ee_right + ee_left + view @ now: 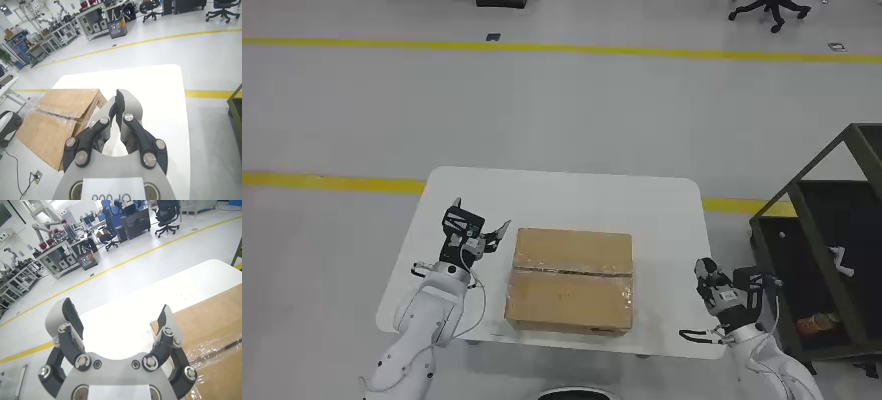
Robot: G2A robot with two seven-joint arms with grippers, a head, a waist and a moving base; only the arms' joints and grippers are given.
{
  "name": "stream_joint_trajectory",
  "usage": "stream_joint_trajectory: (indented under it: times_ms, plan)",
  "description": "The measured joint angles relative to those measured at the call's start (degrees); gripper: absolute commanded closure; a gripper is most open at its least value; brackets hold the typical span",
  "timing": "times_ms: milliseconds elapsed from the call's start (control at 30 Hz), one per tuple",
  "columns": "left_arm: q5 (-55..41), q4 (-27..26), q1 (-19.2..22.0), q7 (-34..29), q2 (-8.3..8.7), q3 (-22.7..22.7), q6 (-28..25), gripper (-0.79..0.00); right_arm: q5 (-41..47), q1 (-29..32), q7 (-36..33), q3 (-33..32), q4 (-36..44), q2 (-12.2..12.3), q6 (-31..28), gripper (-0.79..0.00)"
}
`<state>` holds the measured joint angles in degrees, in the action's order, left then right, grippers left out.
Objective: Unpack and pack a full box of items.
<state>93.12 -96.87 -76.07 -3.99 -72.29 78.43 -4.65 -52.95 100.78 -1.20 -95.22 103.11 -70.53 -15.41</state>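
One cardboard box point(570, 293) sits on the white bench point(562, 195), centred and toward the near edge. Its flaps are down, with clear tape point(572, 270) along the seam. The tape is wrinkled and possibly split, but that's hard to confirm. The left hand point(474, 226) is released, fingers spread wide and empty, just beside the box's far-left corner. The right hand point(729, 290) is clenched on nothing, at the bench's near-right edge and well apart from the box. A green frame cart point(832, 260) stands right of the bench.
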Motion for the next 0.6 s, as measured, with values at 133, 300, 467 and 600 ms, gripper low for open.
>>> stream_joint_trajectory:
  times_ms: [133, 300, 467, 600]
  plan:
    - [0.0, 0.0, 0.0, 0.0, 0.0, 0.0, 0.0, -0.785, 0.59, -0.17, -0.35, 0.36, -0.42, -0.05, 0.02, 0.0]
    - [0.0, 0.0, 0.0, 0.0, 0.0, 0.0, 0.0, -0.785, 7.48, -2.15, -3.87, 2.01, -3.01, -0.26, -1.6, 0.0]
    - [0.0, 0.0, 0.0, 0.0, 0.0, 0.0, 0.0, -0.785, 19.31, -5.3, -8.15, 3.0, -7.71, -0.52, -2.89, 0.0]
    - [0.0, 0.0, 0.0, 0.0, 0.0, 0.0, 0.0, -0.785, 27.04, -7.77, -10.98, 4.58, -11.96, -0.78, -4.45, 0.0]
